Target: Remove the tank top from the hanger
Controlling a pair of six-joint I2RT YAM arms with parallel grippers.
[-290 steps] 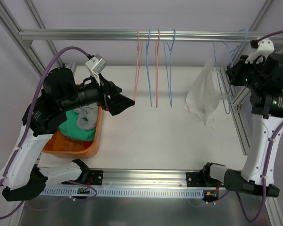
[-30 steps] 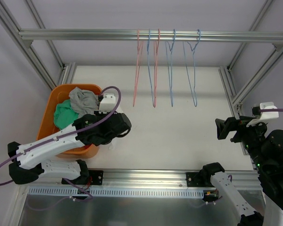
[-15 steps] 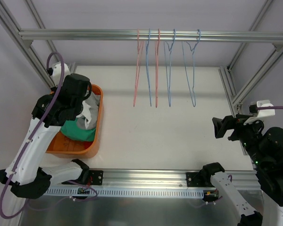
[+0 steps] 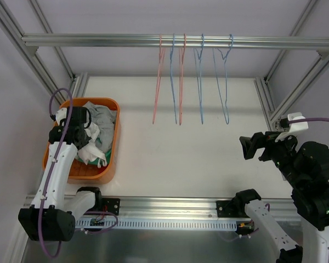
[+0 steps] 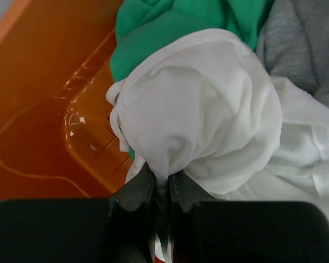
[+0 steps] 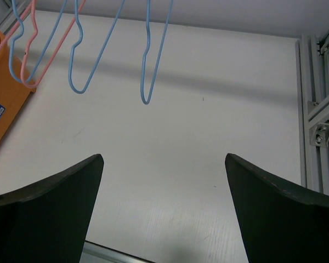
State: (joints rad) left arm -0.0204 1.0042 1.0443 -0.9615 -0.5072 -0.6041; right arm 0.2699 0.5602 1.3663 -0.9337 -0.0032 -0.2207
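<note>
My left end effector point(image 5: 162, 183) is clamped shut on a bunched fold of the white tank top point(image 5: 203, 109), holding it inside the orange basket point(image 5: 38, 109) at the counter's 9 o'clock edge. The cloth presses against a green garment point(image 5: 170, 22) at 12 o'clock and a grey garment point(image 5: 301, 38) at 2, and the basket wall is close at 9. My right end effector point(image 6: 163, 158) hangs at 4 o'clock, spread wide and gripping nothing. Broad white counter point(image 4: 181, 159) lies between the basket rim and that arm. Five wire hangers point(image 4: 225, 82) dangle from the rail point(image 4: 98, 39) at 12 o'clock, well apart from both arms.
</note>
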